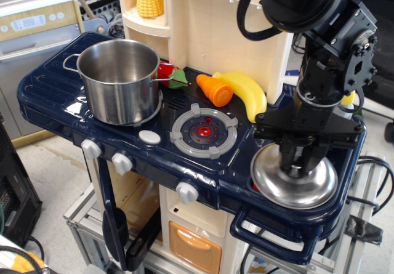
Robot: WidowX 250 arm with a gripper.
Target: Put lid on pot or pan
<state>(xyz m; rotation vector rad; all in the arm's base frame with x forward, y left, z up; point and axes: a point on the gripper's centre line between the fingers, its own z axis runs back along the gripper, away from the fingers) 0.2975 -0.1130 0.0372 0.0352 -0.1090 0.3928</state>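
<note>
Steel lid (294, 183) under the gripper (300, 163)
Fingers pinch the lid's centre knob, well right of the pot (119, 80), past the burner ring (204, 130) on the stove.

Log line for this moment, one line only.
stage: grasping lid | gripper: over knob, closure unclear | lid: in sink | pot: open, uncovered

You saw a shiny silver lid (294, 185), silver pot (118, 80), navy stovetop (49, 95), orange carrot (214, 90), yellow banana (249, 92).
</note>
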